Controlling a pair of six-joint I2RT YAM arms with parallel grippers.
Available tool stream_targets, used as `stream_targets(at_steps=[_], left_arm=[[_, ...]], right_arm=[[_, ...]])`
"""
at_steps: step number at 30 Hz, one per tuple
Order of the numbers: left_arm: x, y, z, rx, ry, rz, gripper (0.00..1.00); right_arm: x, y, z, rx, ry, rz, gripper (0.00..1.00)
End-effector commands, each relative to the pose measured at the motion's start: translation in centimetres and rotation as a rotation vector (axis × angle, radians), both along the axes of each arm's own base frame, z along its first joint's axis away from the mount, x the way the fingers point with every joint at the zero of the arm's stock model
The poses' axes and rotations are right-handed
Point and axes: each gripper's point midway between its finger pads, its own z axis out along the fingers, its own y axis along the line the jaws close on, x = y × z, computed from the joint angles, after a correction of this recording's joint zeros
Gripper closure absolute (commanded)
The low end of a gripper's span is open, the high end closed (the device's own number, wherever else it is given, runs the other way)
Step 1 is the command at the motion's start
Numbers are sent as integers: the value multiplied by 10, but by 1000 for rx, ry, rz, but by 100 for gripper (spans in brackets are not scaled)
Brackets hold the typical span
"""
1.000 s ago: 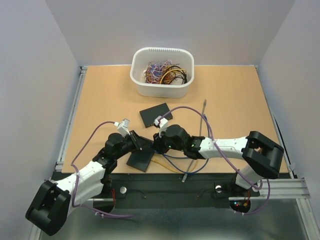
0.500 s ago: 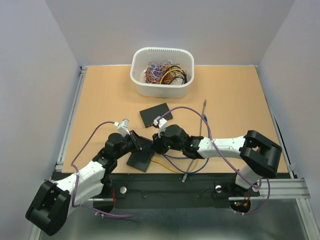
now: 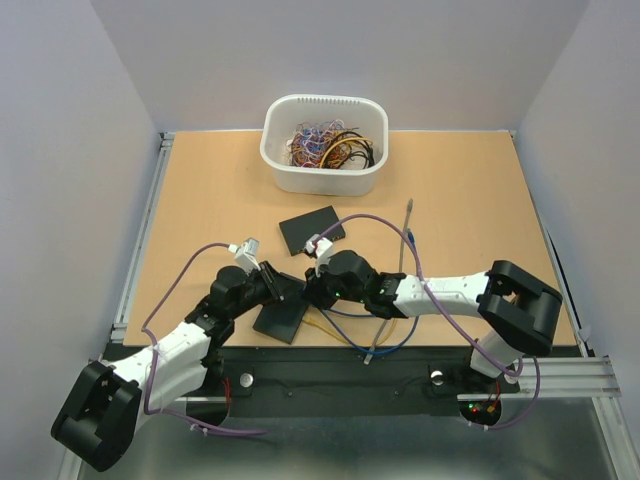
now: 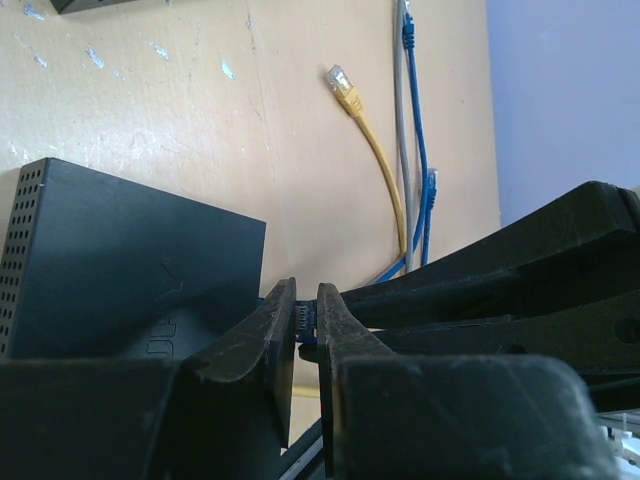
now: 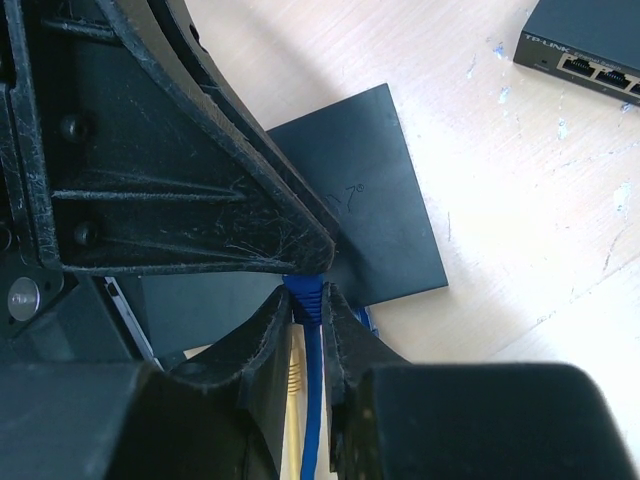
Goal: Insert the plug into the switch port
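Note:
A blue plug (image 4: 306,318) on a blue cable (image 5: 312,400) hangs between both grippers just above a flat black switch (image 3: 283,318). That switch fills the left of the left wrist view (image 4: 130,270) and lies under the fingers in the right wrist view (image 5: 375,200). My left gripper (image 4: 307,295) is shut on the plug's tip. My right gripper (image 5: 310,295) grips the plug's ribbed boot from the opposite side. In the top view the left gripper (image 3: 287,290) and the right gripper (image 3: 308,290) meet tip to tip. A second switch (image 5: 590,45) shows its ports (image 5: 580,68); it lies further back (image 3: 310,230).
A white bin (image 3: 324,180) full of tangled cables stands at the back. A yellow cable (image 4: 375,160) with a clear plug, a grey cable (image 3: 405,240) and more blue cable lie right of the switch. The table's near edge (image 3: 330,348) is just in front of the grippers.
My right gripper's jaws have drawn in on the plug's boot. The blue cable loop near the table's front edge has shifted a little. The left arm has held still.

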Motion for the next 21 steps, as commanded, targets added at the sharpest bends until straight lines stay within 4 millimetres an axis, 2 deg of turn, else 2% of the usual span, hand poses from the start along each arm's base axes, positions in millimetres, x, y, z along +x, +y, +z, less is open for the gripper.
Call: stream_targets(at_steps=[1,2,5,6,8,9,11,15,20,21], left_arm=[[8,-9,28,-28,-78,-32,81],[8,-9,28,-24,-82,-32,71],[9,-6,27,-4,-83,-21,56],[9,-4,27,4,-82,-15,45],[10,0,27,29,-79,3,34],[14,3,29,44,-89,24,10],[16,11,28,78,-88,60,3],[17,22,30,112,-98,113,1],[17,31,26,152,-86,138,1],[17,32,25,158,-85,144,1]], right_arm=[[6,13,20,56,-33,-10,99],[4,12,20,51,-32,-8,100],[1,7,24,53,-32,-10,99],[-1,6,26,55,-31,-10,99],[-6,-3,20,41,-19,-16,100],[-9,-8,22,43,-13,-24,99],[-17,-16,22,43,-4,-32,100],[-33,-19,27,51,4,-23,100],[-56,-21,15,4,16,-18,100],[-65,-18,13,-5,17,2,99]])
